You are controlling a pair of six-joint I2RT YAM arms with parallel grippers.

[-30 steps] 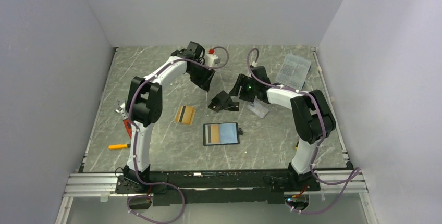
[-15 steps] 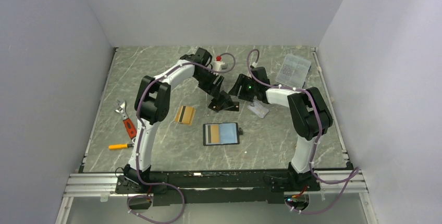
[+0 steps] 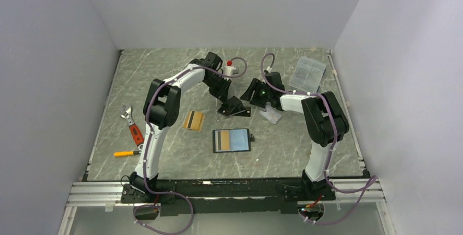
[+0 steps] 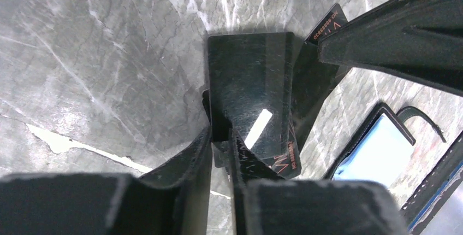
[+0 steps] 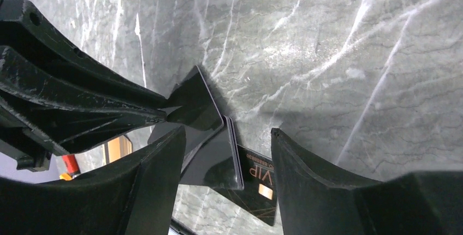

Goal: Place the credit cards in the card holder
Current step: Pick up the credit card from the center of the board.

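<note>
Left fingers [image 4: 185,164] pinch a thin black plastic card [image 4: 248,76], apparently lifted, right fingers [image 5: 147,191] spread empty; next it needs carrying to the open blue-lined leather holder [image 3: 239,139].

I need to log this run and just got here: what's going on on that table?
The left gripper is shut on the edge of one black card, holding it tilted over a second black card marked VIP. The right gripper is open beside the same cards. The card holder lies open nearer the arm bases, and an orange-gold card lies loose on the table beside it.
</note>
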